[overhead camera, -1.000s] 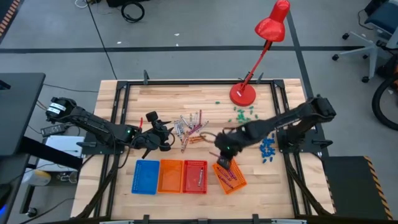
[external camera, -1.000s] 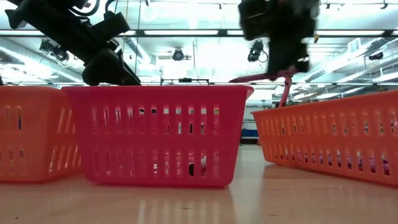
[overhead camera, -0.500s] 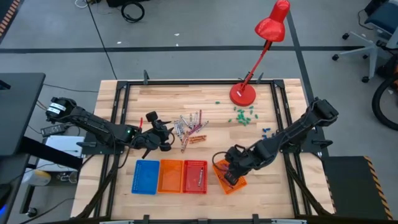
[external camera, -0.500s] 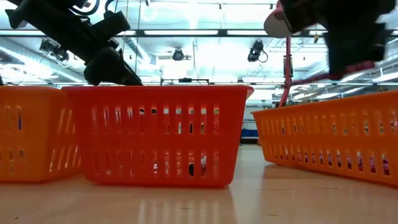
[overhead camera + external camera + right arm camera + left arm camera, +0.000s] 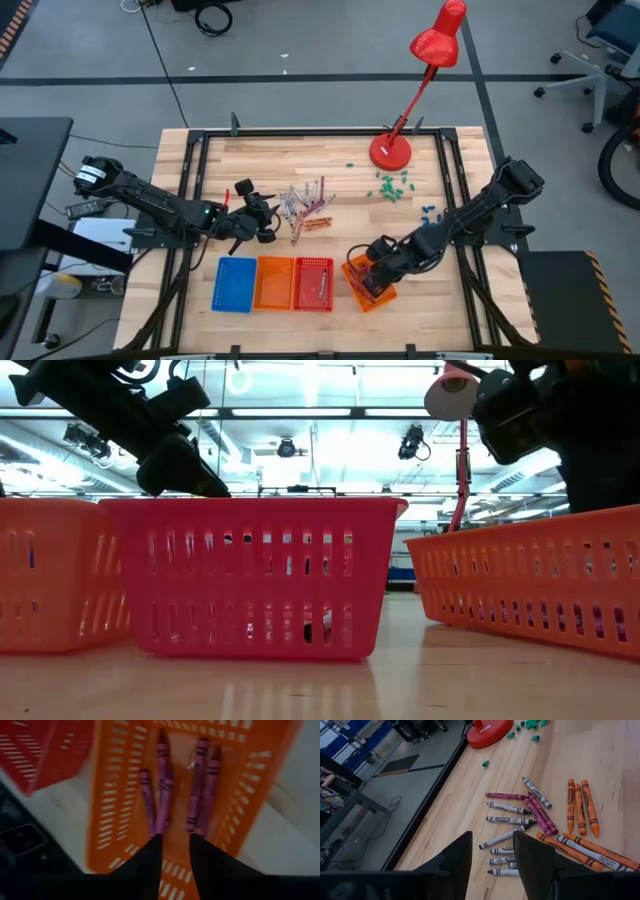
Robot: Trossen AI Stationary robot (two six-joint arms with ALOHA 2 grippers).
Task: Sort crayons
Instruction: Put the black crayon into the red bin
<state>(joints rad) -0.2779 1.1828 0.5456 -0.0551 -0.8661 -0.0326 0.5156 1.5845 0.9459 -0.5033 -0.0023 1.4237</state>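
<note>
Overhead, right gripper (image 5: 174, 845) jaws parted, empty, above orange basket (image 5: 250, 780); crayons (image 5: 540, 815) labels unreadable.

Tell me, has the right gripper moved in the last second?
Yes. The right gripper slid from the table's middle toward its front edge and now hangs over the tilted orange basket.

Four baskets (image 5: 295, 283) are counted on the desk (image 5: 340, 145): one blue, two orange, one red. Five purple crayons (image 5: 161, 785) are seen in one orange basket.
</note>
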